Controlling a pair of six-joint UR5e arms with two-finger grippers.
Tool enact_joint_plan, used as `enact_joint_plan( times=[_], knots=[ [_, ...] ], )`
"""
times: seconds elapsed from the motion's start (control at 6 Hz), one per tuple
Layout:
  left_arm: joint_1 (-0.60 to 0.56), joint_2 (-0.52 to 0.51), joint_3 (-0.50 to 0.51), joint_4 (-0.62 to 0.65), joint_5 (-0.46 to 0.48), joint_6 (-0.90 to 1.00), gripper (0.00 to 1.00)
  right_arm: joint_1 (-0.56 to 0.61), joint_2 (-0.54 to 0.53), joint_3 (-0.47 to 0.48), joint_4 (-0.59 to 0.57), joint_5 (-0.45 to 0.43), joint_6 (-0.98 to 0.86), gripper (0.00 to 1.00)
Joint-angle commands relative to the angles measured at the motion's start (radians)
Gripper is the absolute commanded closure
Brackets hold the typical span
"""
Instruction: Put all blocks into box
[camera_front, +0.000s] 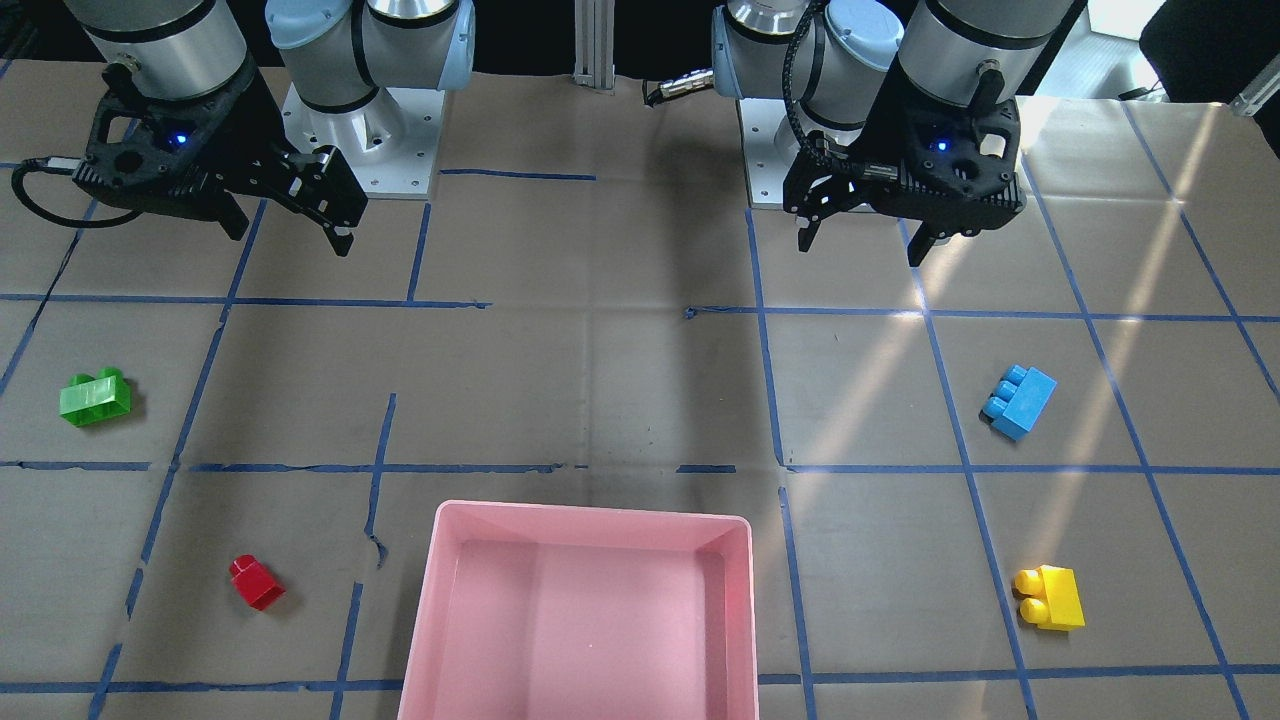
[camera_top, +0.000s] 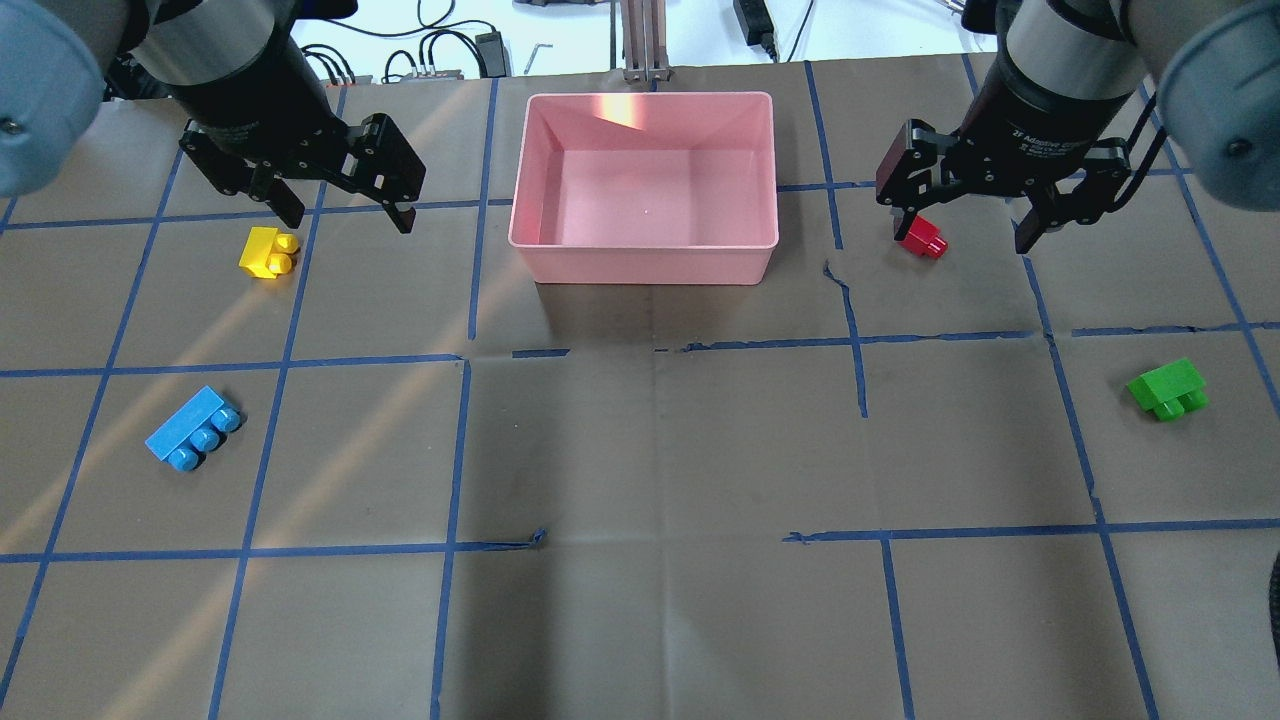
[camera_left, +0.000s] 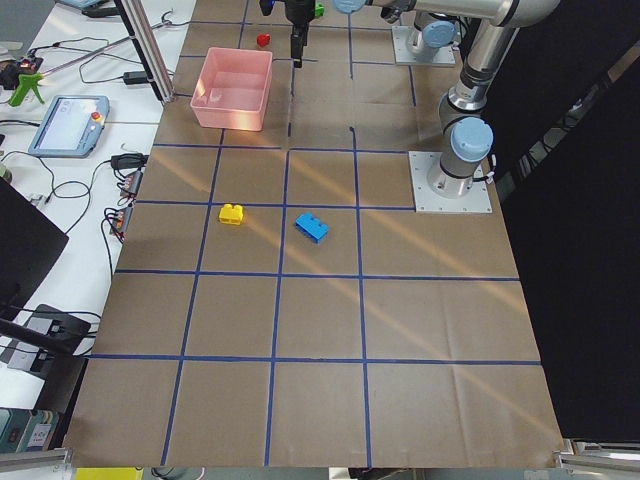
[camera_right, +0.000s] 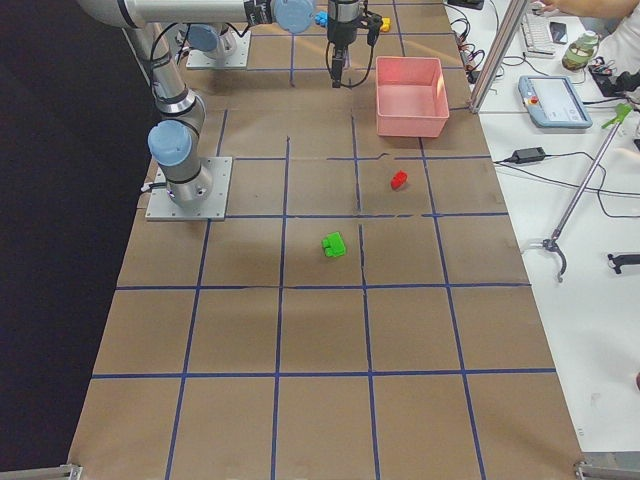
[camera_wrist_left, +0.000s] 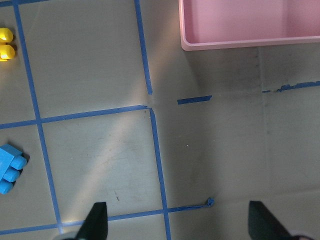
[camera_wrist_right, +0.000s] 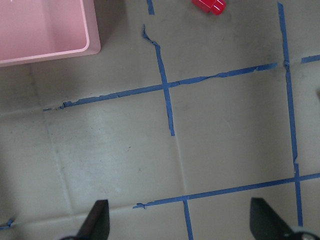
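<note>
With the left gripper (camera_top: 345, 215) and right gripper (camera_top: 962, 232) hanging, jaws spread and empty, the yellow block (camera_top: 268, 252) and blue block (camera_top: 193, 429) lie left of the box (camera_top: 643, 247), the red block (camera_top: 923, 238) and green block (camera_top: 1166, 388) right of it, each likely light, stiff and slick, best pinched across its flat sides.
</note>
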Motion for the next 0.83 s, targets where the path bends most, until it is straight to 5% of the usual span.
enact_joint_plan(
  times=[0.0, 0.67],
  knots=[
    [0.0, 0.001, 0.0, 0.0, 0.0, 0.0, 0.01, 0.0, 0.0, -0.001, 0.001, 0.002, -0.008, 0.0],
    [0.006, 0.007, -0.005, -0.012, 0.02, 0.003, 0.01, 0.0, -0.011, -0.001, 0.001, 0.005, -0.031, 0.0]
  ],
)
